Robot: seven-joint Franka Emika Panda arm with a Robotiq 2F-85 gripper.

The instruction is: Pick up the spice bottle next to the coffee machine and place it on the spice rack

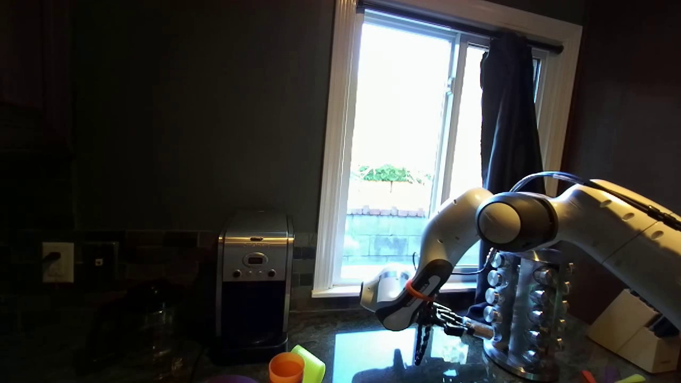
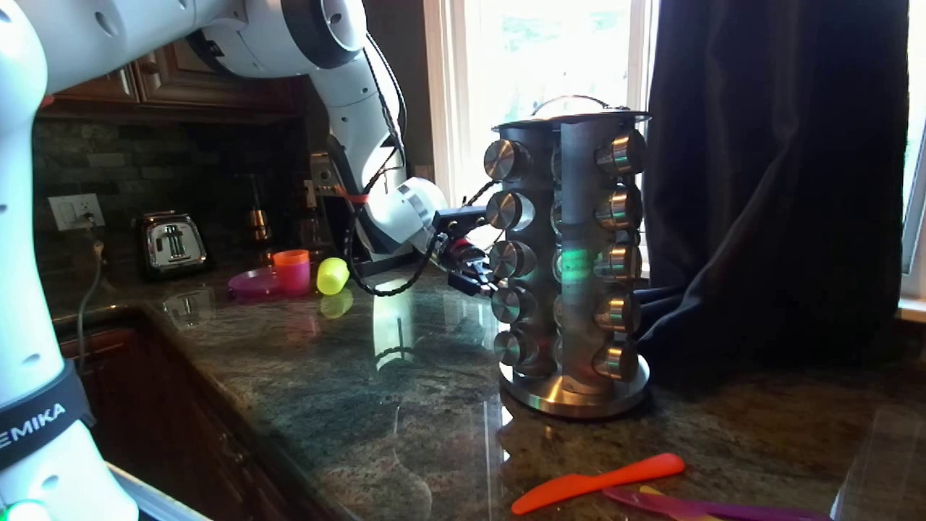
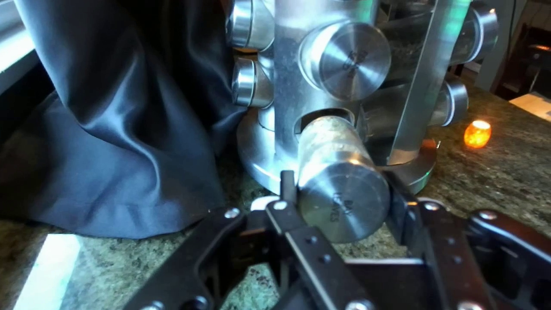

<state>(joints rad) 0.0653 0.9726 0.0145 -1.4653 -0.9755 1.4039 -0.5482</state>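
In the wrist view the tool [image 3: 343,193] has its fingers [image 3: 398,206] clamped on the bottle [image 3: 339,170], one against each side of the lid [image 3: 344,206]. The bottle lies on its side, its far end at a low opening in the rack [image 3: 286,103]; how far in, I cannot tell. The curtain [image 3: 120,125] hangs close by on the left. The lid reads "BAY LEAVES", sideways; the writing on the jar [image 3: 355,60] above is blurred.

In an exterior view the bottle shows between tool and rack, well apart from the coffee machine [image 1: 255,271], whose lettering is too small to read. An orange cup [image 1: 286,368] and a green cup [image 1: 313,364] are near the coffee machine, a knife block [image 1: 628,332] right of the rack. The arm [image 1: 606,226] covers part of the curtain.

In an exterior view the rack overlaps the ends of the fingers, so the grip cannot be told there. An orange knife [image 2: 600,483] lies on the surface [image 2: 325,405] before the rack. The band [image 2: 45,420] on the arm reads "EMIKA"
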